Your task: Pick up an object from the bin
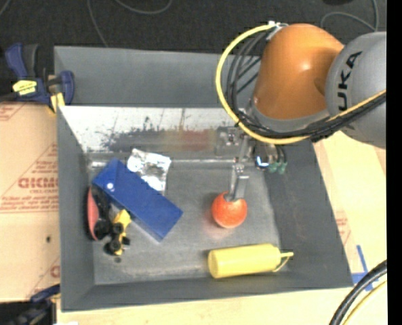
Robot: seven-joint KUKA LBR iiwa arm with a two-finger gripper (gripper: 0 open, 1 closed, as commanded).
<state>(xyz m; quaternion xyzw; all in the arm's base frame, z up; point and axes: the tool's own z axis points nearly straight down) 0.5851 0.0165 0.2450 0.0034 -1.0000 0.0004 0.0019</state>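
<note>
Tool (pixel 237 189) hangs right above round orange-red ball (pixel 229 212) in middle of bin (pixel 302 208); its opening cannot be told.

The arm (pixel 363 93) is a thick, rounded tube in pale grey, with the black letters KUKA printed along it. A smooth orange cover (pixel 295 63), shaped like a dome, caps its wrist. A thin yellow cable (pixel 221 66) curves in a wide loop round the cover, and a bundle of black cables (pixel 245 70) runs beside it. Below sits the gripper (pixel 236 188), a narrow piece of bare silver metal, with what looks like a small green connector (pixel 276 168) at its side.
</note>
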